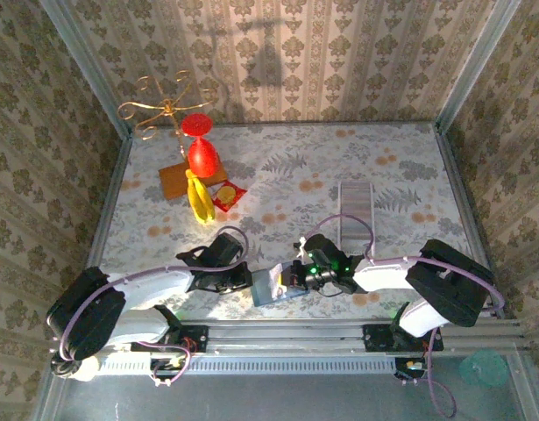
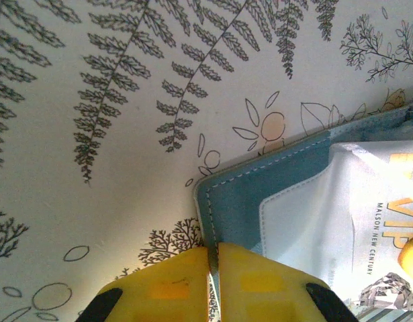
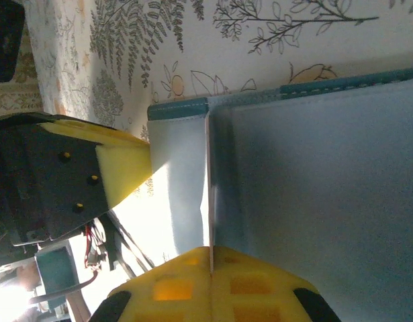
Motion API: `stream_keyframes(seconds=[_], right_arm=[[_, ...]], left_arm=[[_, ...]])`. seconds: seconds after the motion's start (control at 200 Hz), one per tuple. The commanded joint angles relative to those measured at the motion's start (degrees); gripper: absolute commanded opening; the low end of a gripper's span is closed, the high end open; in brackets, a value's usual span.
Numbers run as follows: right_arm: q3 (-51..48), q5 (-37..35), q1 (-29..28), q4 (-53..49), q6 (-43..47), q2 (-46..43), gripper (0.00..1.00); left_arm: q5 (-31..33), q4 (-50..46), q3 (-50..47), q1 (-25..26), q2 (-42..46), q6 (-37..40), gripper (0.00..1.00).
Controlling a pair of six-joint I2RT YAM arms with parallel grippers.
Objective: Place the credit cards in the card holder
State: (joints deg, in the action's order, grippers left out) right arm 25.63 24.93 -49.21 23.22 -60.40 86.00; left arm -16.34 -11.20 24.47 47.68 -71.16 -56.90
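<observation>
Yellow fingertips (image 2: pixel 167 290) of the left hand (image 2: pixel 213 268) sit at the bottom of the left wrist view, pressed together on the stitched edge of the card holder (image 2: pixel 246 194), whose dark-teal corner runs into the thin slit between them. Beside that corner the view gives a detail the others do not: a pale inner pocket (image 2: pixel 297 221) and, to its right, a card (image 2: pixel 387 225) printed VIP above a diamond picture, lying on the opened holder. Whether the card is tucked into the pocket I cannot tell. The right wrist view looks along the right hand (image 3: pixel 211 268), its yellow pads closed on a thin leaf of the holder seen edge-on, with the grey-blue inner face spreading away to the right. At the left of that view the other hand's black body and one yellow finger touch a pale flap of the holder. From above, the whole pose is plain. The left arm (image 1: pixel 146 289) comes from its base at lower left and lies low, forearm pointing right. The right arm (image 1: pixel 444 276) folds at a raised elbow and reaches left. The two hands face each other with the holder between them, opened flat near the middle of the near edge of the table (image 1: pixel 383 167). Well apart, toward the far left corner, stand a red goblet shape (image 1: pixel 201 153), a banana (image 1: pixel 199 200) and a gold wire stand (image 1: pixel 164 110). A grey ribbed strip (image 1: pixel 355 215) lies beyond the right hand.
</observation>
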Motion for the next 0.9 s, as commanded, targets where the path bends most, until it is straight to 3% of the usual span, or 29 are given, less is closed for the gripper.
stream_keyframes(seconds=[0.0,0.305,0.53,0.585,0.655,0.895], right_arm=[[-0.9,3.9,-1.4,3.1,-0.8,0.4,0.00],[-2.9,4.3,-1.8,5.2,-1.2,-2.1,0.00],[-1.5,3.4,-2.0,5.8,-2.0,1.1,0.00],[-1.0,2.6,-2.3,5.2,-2.0,1.3,0.09],[0.2,1.4,-2.7,1.5,-0.7,0.6,0.30],[3.3,-6.8,-3.3,-17.5,4.7,-5.8,0.60]], left_arm=[[0.3,0.3,-1.3,1.7,-2.8,1.0,0.10],[0.7,-0.2,-0.6,2.1,-3.5,1.2,0.09],[0.8,-0.2,-0.1,2.5,-4.2,1.2,0.08],[0.8,-0.2,-0.1,2.5,-4.3,1.2,0.08],[0.8,-0.2,0.0,2.5,-4.4,1.3,0.07],[0.6,-0.6,0.2,2.5,-4.6,1.9,0.05]])
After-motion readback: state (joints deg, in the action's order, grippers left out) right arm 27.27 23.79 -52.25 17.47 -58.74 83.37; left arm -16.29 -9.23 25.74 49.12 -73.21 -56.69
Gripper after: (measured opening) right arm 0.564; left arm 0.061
